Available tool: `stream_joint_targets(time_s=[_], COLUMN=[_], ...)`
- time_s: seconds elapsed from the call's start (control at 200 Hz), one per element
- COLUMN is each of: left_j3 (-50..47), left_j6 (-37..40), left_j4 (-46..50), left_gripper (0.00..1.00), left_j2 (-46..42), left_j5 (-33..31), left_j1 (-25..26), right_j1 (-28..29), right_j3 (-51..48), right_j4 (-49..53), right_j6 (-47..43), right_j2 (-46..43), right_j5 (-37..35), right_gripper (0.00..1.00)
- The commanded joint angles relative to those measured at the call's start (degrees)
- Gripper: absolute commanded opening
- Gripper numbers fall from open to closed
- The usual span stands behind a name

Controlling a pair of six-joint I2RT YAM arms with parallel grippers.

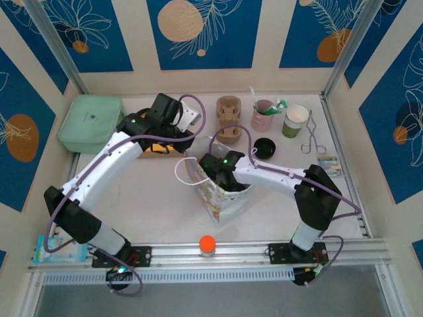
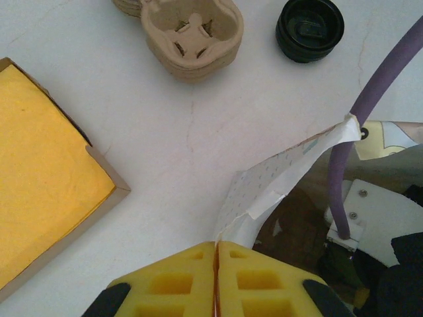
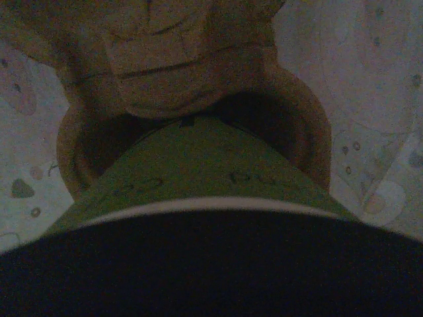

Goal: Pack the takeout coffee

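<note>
The takeout coffee (image 3: pixel 198 165), an olive-green cup with a black lid (image 3: pixel 211 271), hangs close under my right wrist inside the paper bag (image 1: pixel 221 201). Its base is at a ring of a brown cardboard carrier (image 3: pixel 178 59) on the bag's floor. My right gripper (image 1: pixel 226 177) reaches down into the bag and grips the cup, with the lid hiding its fingers. My left gripper (image 2: pixel 217 246) is shut on the bag's white rim (image 2: pixel 291 172) and holds the mouth open from the left; from above the left gripper (image 1: pixel 188 158) is at the bag's upper left corner.
A stack of cardboard carriers (image 1: pixel 229 119), a loose black lid (image 1: pixel 264 148), a pink cup with straws (image 1: pixel 264 115), lidless green cups (image 1: pixel 295 122) and tongs (image 1: pixel 310 135) line the back. A yellow box (image 2: pixel 46 191) lies left of the bag, a mint pouch (image 1: pixel 90 122) at far left.
</note>
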State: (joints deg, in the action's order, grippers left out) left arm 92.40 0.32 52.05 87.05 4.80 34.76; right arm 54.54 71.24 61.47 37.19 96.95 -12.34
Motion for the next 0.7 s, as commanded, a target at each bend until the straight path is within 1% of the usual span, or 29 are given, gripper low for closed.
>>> stream_joint_targets(time_s=[0.0,0.13,0.335,0.41,0.695], left_j3=[0.32,0.38,0.23,0.15,-0.73], left_j6=[-0.49,-0.65,-0.76,-0.76,-0.85], left_j4=[0.67,0.52,0.15,0.06,-0.62], left_gripper=[0.09,0.09,0.09,0.09,0.1], left_j2=[-0.73,-0.96,-1.09,-1.25,-1.88], left_j5=[-3.21,-3.13,-2.8,-2.72,-2.16], left_j1=[0.13,0.2,0.3,0.3,0.31], right_j1=[0.83,0.86,0.91,0.89,0.88], right_j3=[-1.96,-2.27,-3.25,-3.82,-6.14], right_j4=[2.61,1.88,-0.3,-1.37,-5.93], right_j6=[1.83,1.51,1.48,1.48,0.61], right_j2=[0.67,0.67,0.35,0.0,1.76], right_j5=[2.71,2.03,-1.42,-2.13,-4.18], right_gripper=[0.41,0.41,0.4,0.39,0.39])
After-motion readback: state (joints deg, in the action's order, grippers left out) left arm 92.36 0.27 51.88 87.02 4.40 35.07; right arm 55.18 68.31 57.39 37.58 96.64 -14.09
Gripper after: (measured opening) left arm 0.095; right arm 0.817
